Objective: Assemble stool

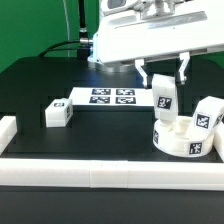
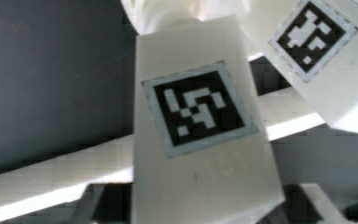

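The gripper (image 1: 162, 72) is seen low over the table (image 1: 30, 85), towards the exterior view's right. Its two fingers (image 1: 140, 68) are set either side of the top of an upright leg (image 1: 163, 94) — a middling spread, just the width of the leg. The pads press on it. In the wrist view this leg fills the middle, tag to the camera, running down between the fingers.

The leg's lower end is met by the rim of the seat (image 1: 185, 140), on the side towards the exterior view's left. The seat lies flat on the table. A second leg (image 1: 208, 116) is seen leaning at the seat's other side, near the first but apart from it.

Room is tight here — the front border rail (image 1: 100, 172) lies just beside the seat. Towards the exterior view's left, bare black table is seen around a third leg (image 1: 57, 114), which lies just beside the end of the marker board (image 1: 110, 97).
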Tool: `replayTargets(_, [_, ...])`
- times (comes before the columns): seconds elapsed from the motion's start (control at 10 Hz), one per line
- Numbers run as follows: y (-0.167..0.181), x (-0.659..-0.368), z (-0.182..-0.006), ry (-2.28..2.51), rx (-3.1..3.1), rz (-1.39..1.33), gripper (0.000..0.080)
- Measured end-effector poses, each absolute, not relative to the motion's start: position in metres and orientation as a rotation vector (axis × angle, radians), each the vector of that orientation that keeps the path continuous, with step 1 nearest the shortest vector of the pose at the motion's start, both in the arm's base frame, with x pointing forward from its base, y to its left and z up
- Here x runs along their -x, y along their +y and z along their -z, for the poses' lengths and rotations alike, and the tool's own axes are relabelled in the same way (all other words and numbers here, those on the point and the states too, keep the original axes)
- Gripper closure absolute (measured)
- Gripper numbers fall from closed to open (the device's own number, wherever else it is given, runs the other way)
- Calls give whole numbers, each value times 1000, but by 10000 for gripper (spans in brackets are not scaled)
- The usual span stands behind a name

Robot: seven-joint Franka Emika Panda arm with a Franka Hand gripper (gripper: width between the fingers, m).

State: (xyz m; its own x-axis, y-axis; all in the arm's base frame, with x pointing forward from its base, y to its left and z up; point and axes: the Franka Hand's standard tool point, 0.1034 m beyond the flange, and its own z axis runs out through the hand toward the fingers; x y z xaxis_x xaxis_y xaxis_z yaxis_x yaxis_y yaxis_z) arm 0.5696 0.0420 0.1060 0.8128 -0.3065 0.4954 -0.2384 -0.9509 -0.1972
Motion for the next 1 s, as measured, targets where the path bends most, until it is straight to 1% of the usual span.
replayTargets(0.3, [45,-567,-99,427,2875,801,472])
replayTargets(1.0, [47,-565,-95,425,2875,808,472])
